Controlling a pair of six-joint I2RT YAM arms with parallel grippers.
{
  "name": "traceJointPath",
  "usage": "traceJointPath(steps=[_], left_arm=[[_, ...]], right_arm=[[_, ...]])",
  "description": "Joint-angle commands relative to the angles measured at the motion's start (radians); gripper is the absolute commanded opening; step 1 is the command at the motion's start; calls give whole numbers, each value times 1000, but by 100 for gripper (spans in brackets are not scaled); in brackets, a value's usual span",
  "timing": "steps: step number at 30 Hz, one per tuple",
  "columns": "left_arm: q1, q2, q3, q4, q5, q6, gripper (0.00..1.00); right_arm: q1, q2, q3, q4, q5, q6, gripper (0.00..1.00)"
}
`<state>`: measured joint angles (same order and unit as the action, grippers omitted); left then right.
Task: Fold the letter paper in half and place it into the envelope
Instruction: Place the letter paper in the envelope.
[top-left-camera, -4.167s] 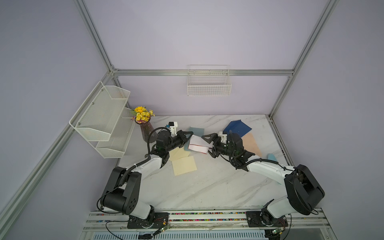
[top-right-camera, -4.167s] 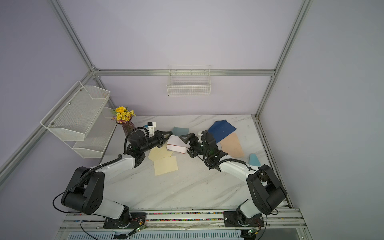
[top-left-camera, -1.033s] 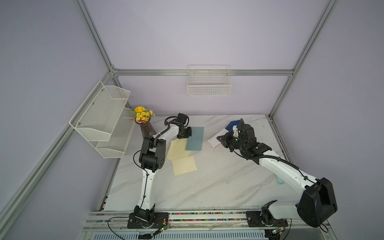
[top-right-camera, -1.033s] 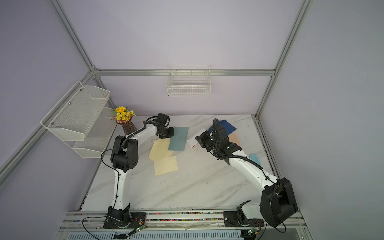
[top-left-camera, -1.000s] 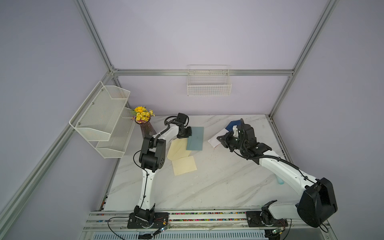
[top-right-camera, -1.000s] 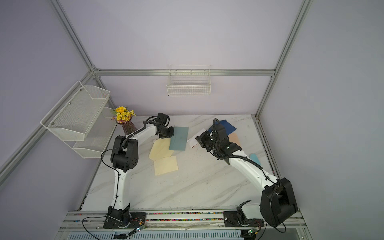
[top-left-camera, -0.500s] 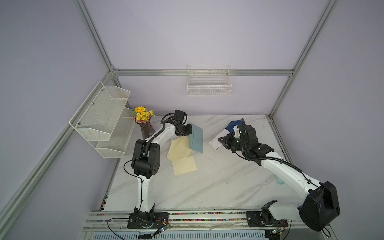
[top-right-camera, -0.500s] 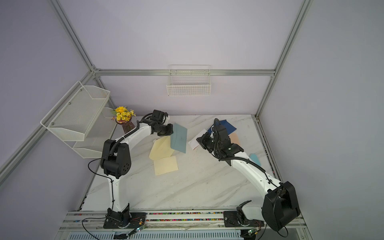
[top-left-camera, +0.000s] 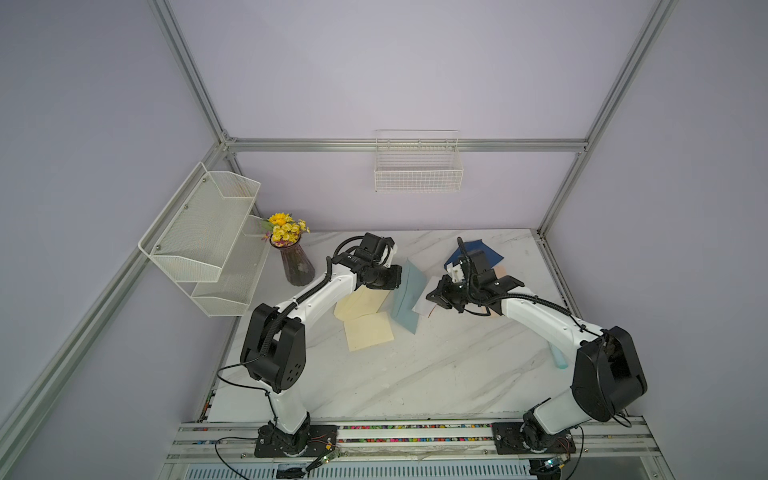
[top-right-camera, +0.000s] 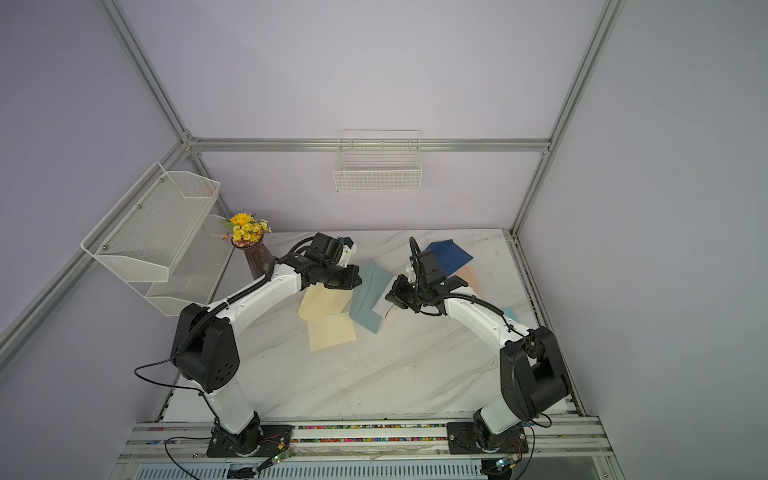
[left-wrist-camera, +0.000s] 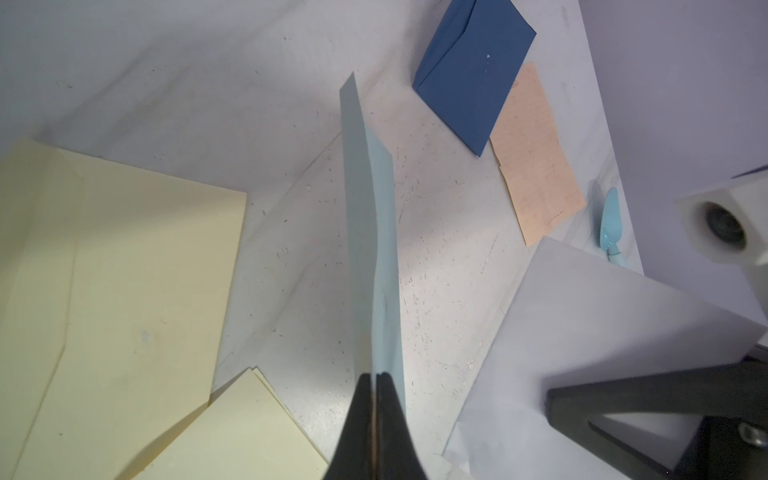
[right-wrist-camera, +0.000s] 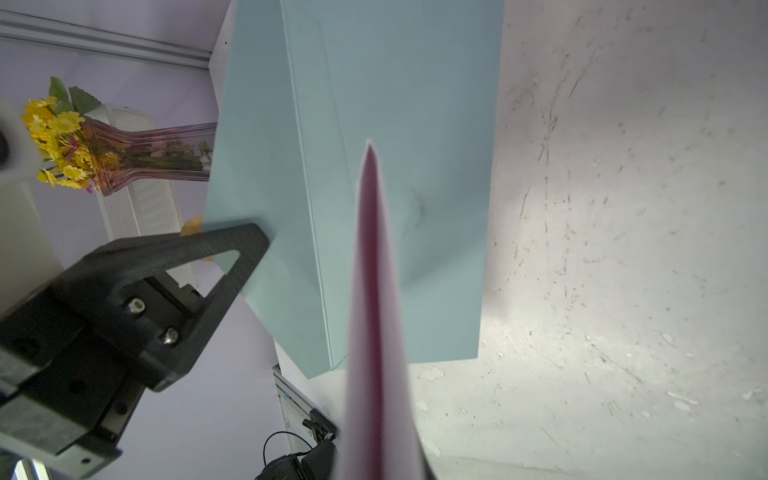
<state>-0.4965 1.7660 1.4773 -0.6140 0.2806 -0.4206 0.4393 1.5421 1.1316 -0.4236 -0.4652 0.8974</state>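
The pale teal envelope (top-left-camera: 409, 297) (top-right-camera: 368, 297) hangs tilted on edge above the marble table, pinched at one edge by my left gripper (top-left-camera: 397, 276) (left-wrist-camera: 376, 376), whose fingers are shut on it. The folded white letter paper (top-left-camera: 424, 303) (top-right-camera: 382, 305), showing pink-red inside (right-wrist-camera: 376, 291), is held edge-on by my right gripper (top-left-camera: 434, 297) (top-right-camera: 390, 296), which is shut on it. The paper's leading corner points at the envelope's face (right-wrist-camera: 395, 124), close to it. The paper hides the right fingertips in the right wrist view.
Cream envelopes (top-left-camera: 368, 328) lie under the left arm. A dark blue envelope (top-left-camera: 484, 251), a peach sheet (left-wrist-camera: 536, 166) and a light blue spoon (top-left-camera: 559, 359) lie at the right. A flower vase (top-left-camera: 297, 266) and mesh shelf (top-left-camera: 208, 237) stand at the left.
The left gripper has lifted the teal envelope off the table, tipped it on edge and brought it toward the right arm. The right gripper has carried the paper closer to the envelope.
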Motion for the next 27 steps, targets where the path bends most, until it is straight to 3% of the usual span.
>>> traceJointPath(steps=[1, 11, 16, 27], left_arm=[[-27, -55, -12, 18, 14, -18, 0], [-90, -31, -11, 31, 47, -30, 0], [-102, -2, 0, 33, 86, -27, 0], [-103, 1, -17, 71, 199, -30, 0]], right_arm=[[5, -23, 8, -34, -26, -51, 0], [22, -19, -6, -47, -69, -72, 0], [21, 0, 10, 32, -109, -59, 0], [22, 118, 39, 114, -127, 7, 0]])
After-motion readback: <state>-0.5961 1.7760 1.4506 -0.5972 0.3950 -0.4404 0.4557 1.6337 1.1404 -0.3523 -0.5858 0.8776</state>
